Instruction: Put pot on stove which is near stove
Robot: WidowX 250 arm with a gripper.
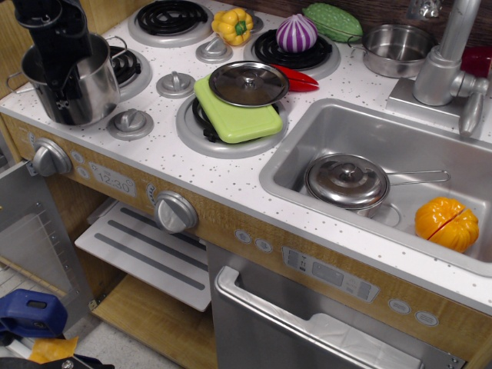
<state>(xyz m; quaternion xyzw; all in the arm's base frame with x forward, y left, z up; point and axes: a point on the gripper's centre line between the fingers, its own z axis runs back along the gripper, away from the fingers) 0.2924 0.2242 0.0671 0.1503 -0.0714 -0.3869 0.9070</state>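
The tall shiny steel pot (86,91) is at the stove's left end, over the near part of the front-left coil burner (129,63). I cannot tell if it rests on the burner or hangs just above it. My black gripper (63,68) comes down from the top left and is shut on the pot's rim, with one finger inside the pot. The stove (165,157) has a white speckled top, black coil burners and grey knobs (129,123).
A green board (238,121) with a steel lid (248,83) covers the front-right burner. A yellow pepper (233,25), a purple onion (296,33) and a shallow pan (396,50) sit at the back. The sink (307,127) holds a lidded saucepan (347,182) and an orange fruit (446,223).
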